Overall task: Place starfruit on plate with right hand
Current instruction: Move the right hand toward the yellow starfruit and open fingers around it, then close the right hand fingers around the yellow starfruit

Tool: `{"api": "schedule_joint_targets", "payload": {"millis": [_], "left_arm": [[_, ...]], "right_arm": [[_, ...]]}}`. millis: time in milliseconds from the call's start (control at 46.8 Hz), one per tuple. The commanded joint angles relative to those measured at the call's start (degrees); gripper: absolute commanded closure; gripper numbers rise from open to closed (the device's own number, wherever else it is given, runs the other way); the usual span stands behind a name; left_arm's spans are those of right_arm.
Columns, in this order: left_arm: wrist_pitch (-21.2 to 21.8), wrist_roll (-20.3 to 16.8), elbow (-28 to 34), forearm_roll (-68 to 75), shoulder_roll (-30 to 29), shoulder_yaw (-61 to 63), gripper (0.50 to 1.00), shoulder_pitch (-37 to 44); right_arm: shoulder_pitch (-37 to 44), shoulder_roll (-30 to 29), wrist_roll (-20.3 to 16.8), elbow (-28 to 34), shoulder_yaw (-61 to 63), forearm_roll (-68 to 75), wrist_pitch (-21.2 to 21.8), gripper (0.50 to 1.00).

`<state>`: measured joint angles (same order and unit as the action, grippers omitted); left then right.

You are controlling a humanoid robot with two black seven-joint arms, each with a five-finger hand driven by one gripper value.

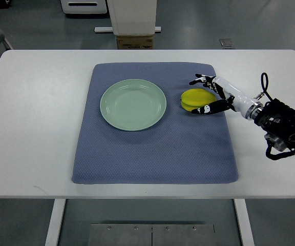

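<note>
Top view: starfruit (192, 100) is bracketed by spread right hand (209, 95) fingers, not yet gripped; fingers should be closed evenly before lifting toward plate (133, 104).

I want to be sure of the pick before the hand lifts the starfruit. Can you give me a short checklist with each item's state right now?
1. Right hand at the starfruit: ok, fingers sit on both its far and near sides.
2. Grasp closed firmly: not yet, the fingers are still spread around the fruit.
3. Starfruit still on the blue mat: ok, it lies to the right of the plate.
4. Plate clear to receive: ok, nothing lies in it.
5. Path from fruit to plate: ok, only bare mat lies between.
6. Left hand out of the way: ok, not in view.
</note>
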<state>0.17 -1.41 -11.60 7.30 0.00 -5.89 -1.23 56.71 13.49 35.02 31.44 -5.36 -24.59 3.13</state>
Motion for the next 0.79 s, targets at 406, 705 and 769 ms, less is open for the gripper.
{"api": "schedule_joint_targets", "payload": {"millis": [406, 705, 769], "left_arm": [[0.0, 0.0, 0.0, 0.0, 0.0, 0.0, 0.5, 0.0], [0.0, 0.0, 0.0, 0.0, 0.0, 0.0, 0.5, 0.0], [0.0, -0.1, 0.0, 0.0, 0.0, 0.0, 0.5, 0.0]], "right_arm": [[0.5, -2.0, 0.0, -0.2, -3.3, 0.0, -3.3, 0.555], [0.5, -2.1, -0.7, -0.4, -4.0, 0.1, -3.4, 0.634], [0.7, -2.1, -1.2, -0.4, -4.0, 0.1, -3.4, 0.695]]}}
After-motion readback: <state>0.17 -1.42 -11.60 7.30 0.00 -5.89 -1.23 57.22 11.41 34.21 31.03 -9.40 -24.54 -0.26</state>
